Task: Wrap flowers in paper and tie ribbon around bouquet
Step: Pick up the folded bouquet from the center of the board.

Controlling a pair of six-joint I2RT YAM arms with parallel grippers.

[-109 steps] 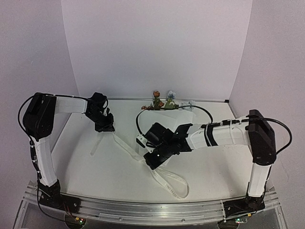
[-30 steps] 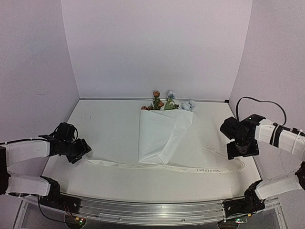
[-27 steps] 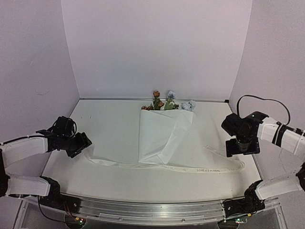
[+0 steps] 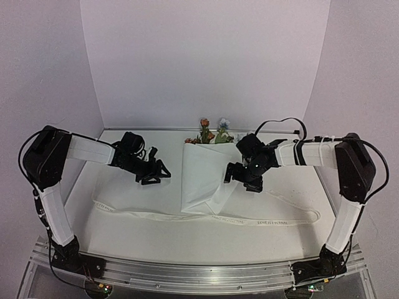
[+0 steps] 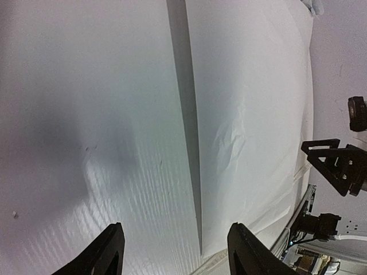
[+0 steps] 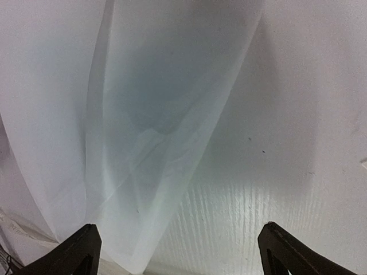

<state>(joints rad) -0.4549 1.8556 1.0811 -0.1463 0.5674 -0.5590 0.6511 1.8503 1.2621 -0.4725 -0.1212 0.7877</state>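
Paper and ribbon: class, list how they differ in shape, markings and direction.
The paper is a broad folded sheet; the ribbon is a long narrow band. The paper is plain; the ribbon carries printed lettering. The paper runs far to near; the ribbon stretches left to right. Both are white and rest on the table.

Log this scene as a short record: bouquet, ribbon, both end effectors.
bouquet: flowers wrapped in white paper, lying on table, blooms at far end
ribbon: flat on table by the bouquet's near tip, untied
left end effector: open, empty, left of bouquet
right end effector: open, empty, over bouquet's right edge
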